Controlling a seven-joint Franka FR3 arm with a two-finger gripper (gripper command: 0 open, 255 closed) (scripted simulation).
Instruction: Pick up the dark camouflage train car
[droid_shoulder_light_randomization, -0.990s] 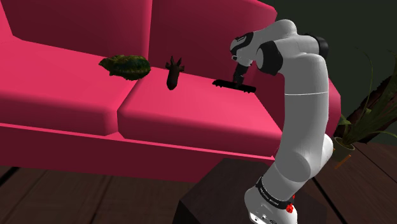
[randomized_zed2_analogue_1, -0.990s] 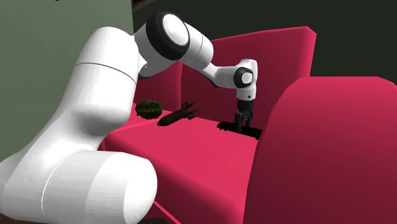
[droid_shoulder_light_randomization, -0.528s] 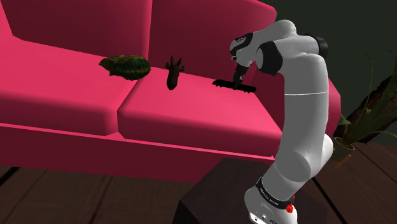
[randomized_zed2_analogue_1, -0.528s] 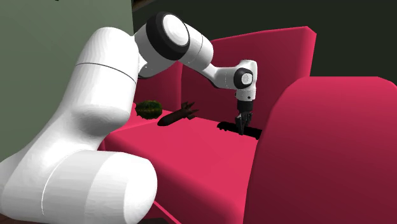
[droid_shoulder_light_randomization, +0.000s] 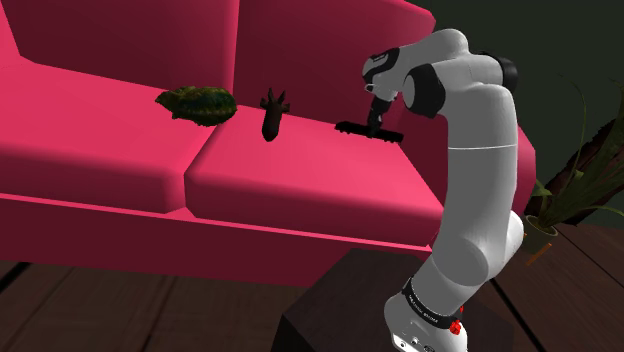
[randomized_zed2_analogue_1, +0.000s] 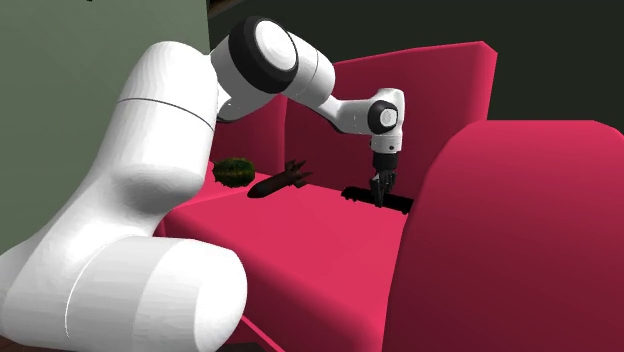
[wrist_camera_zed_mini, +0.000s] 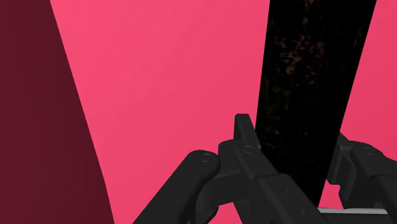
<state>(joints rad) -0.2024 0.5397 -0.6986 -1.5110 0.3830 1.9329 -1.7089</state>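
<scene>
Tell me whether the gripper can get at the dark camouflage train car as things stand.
Yes, by the look of it: the gripper clasps the dark camouflage train car, a finger against each long side, and nothing else lies near it over the pink sofa.

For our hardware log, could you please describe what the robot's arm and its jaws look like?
The arm is made of smooth, rounded white links with dark joints. Near its base runs a black band with faint pale lettering, and a small red mark sits just below it. The jaws are all black and angular, with round fasteners.
</scene>
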